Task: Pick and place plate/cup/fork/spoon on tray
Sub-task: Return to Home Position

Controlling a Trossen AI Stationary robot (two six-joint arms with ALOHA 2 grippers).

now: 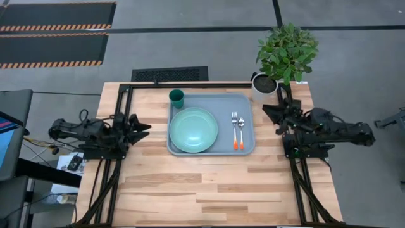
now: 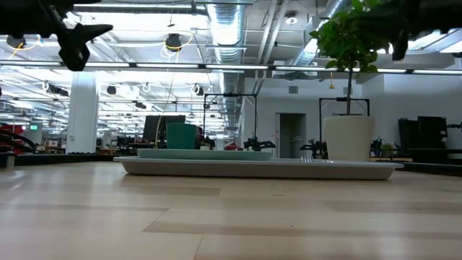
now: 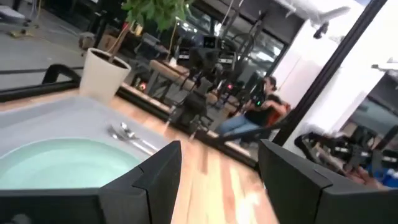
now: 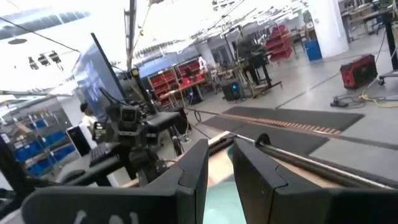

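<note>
The light blue-grey tray (image 1: 247, 104) lies in the middle of the table's far half. The mint-green plate (image 1: 193, 130) rests flat on the tray's left half. The dark green cup (image 1: 176, 98) stands upright at the tray's far left corner. The fork (image 1: 233, 130) and the spoon (image 1: 240, 131) lie side by side on the tray's right half, with their orange handles toward the near edge. My left gripper (image 1: 147, 126) hovers open and empty at the table's left edge, pointing at the tray. My right gripper (image 1: 271, 118) hovers at the right edge with a narrow gap between its fingers, empty.
A white pot with a green plant (image 1: 264, 85) stands at the far right corner, close to the tray and my right gripper. The near half of the wooden table (image 1: 202, 190) is bare. A person (image 3: 258, 112) sits in the room beyond the table's right side.
</note>
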